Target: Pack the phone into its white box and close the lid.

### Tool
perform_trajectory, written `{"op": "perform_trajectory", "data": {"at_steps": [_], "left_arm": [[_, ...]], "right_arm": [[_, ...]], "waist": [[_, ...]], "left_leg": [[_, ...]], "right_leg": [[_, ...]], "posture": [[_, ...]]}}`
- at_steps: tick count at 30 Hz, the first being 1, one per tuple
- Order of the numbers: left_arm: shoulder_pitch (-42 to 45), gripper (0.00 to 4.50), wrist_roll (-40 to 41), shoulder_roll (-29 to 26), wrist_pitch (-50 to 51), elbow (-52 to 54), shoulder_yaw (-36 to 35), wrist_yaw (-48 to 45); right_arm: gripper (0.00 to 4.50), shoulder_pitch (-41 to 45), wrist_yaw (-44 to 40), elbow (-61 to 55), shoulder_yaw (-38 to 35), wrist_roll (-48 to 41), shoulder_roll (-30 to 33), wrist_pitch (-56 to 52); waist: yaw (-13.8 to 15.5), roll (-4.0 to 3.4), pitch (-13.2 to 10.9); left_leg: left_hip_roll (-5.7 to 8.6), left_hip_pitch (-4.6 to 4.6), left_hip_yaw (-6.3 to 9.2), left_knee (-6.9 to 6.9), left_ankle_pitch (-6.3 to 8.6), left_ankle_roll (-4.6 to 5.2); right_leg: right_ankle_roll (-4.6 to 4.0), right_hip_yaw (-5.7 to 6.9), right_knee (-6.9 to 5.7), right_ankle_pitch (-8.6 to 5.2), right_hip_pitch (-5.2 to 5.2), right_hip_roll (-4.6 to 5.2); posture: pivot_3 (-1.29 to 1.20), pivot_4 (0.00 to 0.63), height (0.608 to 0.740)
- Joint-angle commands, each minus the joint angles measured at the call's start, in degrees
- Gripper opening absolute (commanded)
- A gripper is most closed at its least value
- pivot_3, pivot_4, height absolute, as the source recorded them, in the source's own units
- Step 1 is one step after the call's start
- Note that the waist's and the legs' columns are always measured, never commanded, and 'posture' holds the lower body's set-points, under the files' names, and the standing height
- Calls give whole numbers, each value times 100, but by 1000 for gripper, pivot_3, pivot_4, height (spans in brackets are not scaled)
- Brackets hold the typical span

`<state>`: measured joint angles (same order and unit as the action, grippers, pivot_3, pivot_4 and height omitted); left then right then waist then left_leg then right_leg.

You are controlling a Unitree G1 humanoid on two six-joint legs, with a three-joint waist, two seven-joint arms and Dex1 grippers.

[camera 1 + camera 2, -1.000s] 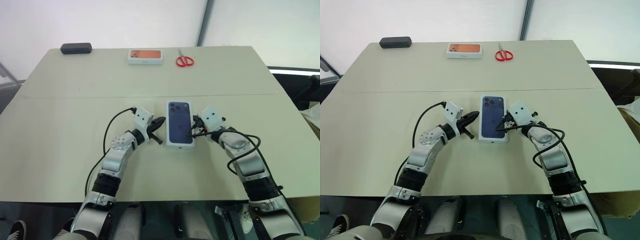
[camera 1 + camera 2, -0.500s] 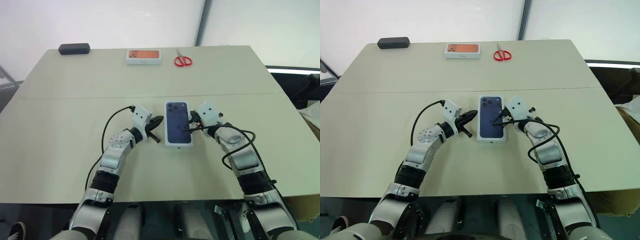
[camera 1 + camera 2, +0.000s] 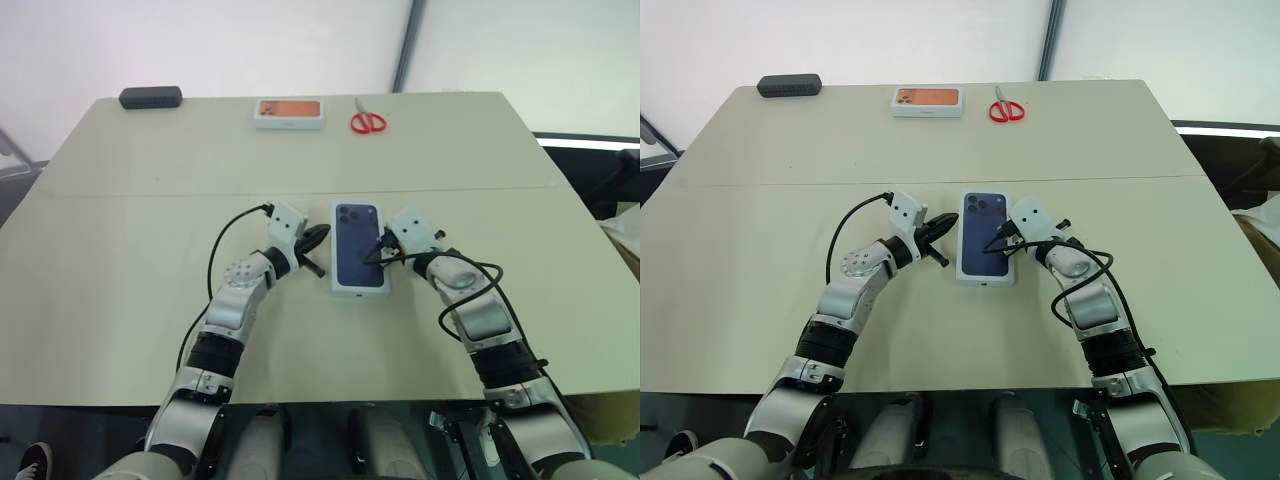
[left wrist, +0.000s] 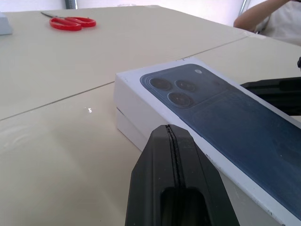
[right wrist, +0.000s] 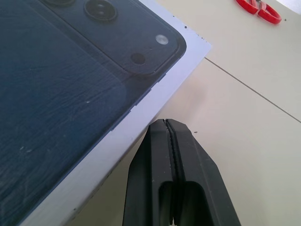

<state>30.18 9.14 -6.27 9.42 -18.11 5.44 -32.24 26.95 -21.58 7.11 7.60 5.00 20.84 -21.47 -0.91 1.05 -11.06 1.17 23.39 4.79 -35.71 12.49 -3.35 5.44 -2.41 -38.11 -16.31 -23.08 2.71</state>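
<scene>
The lid, with a dark blue phone picture on its outer face, lies on top of the white box at the middle of the table. A seam between the two runs along the side in the left wrist view. The phone is hidden. My left gripper is shut and points at the box's left side, a small gap away. My right gripper is shut, its tips over the lid's right edge. Whether it touches the lid I cannot tell.
Along the table's far edge lie a black oblong case, a white box with an orange picture and red scissors. A person's arm shows beyond the table in the left wrist view.
</scene>
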Motion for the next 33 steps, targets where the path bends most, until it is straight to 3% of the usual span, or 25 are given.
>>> {"op": "perform_trajectory", "data": {"at_steps": [1, 7, 12, 16, 25, 33], "left_arm": [[-92, 0, -34, -100, -77, 155, -37, 15], [-144, 0, 67, -269, -95, 311, -175, 56], [252, 0, 686, -52, 308, 804, -580, 174], [586, 0, 865, 217, 511, 768, -651, 323], [640, 0, -37, 243, 310, -504, 53, 394], [567, 0, -116, 271, 452, -583, 89, 457]], "right_arm": [[21, 97, 42, -184, -216, -49, 52, 14], [21, 262, 22, -254, -397, -75, 241, 101], [21, 554, -12, -552, -903, -643, 103, 61], [21, 640, -133, -626, -666, -599, 26, 90], [21, 416, -254, 23, 465, 242, 40, 271], [21, 292, -353, 43, 451, 237, 22, 18]], "waist": [[-1, 0, 0], [-5, 0, 0], [-1, 0, 0], [-3, 1, 1], [-16, 0, 1], [-7, 5, 12]], "left_leg": [[0, 0, 0, 0, 0, 0], [0, 0, 0, 0, 0, 0], [-2, 2, 1, 0, 0, 0], [-1, 2, 1, -2, 0, 0], [0, 0, -2, -6, 0, 0], [0, -15, 2, -10, 0, 0]], "right_leg": [[0, 0, 0, 0, 0, 0], [0, 0, -1, 0, -1, 0], [0, 0, -1, 0, -2, 0], [1, 0, 0, 0, 0, 0], [1, -1, -2, 1, -1, -3], [1, 2, 1, 1, 23, -2]], "posture": [[0, 150, 740], [0, 150, 740], [0, 150, 740], [0, 150, 740], [0, 150, 740], [0, 150, 740]]}}
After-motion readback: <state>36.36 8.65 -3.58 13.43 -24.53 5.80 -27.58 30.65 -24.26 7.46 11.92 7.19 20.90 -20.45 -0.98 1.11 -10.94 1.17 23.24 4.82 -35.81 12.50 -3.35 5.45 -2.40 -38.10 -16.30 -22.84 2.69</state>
